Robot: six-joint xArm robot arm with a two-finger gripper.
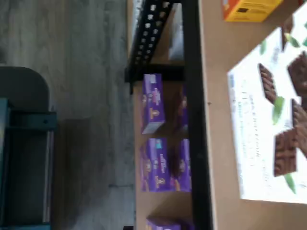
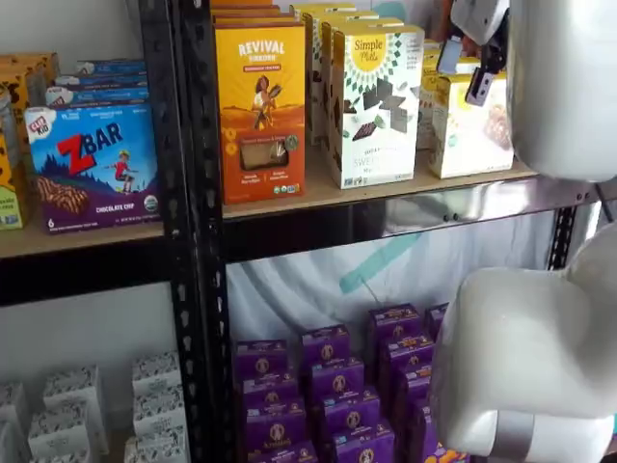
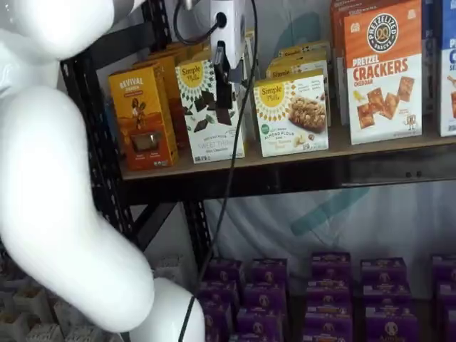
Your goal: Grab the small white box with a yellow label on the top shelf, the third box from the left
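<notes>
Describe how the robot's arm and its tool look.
The arm is made of glossy white, rounded, bulky segments, with a grey band at one joint in a shelf view. The tool has a white body with black fingers below it. A thin black cable hangs beside it.

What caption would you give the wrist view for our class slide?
Looking down past the top shelf: a white chocolate-pictured carton on the board, purple boxes on the shelf beneath.

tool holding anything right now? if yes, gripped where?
Nothing held. In a shelf view the tool hangs in front of the tall white carton, with no box between its fingers. The small white box stands ungripped on the top shelf.
</notes>
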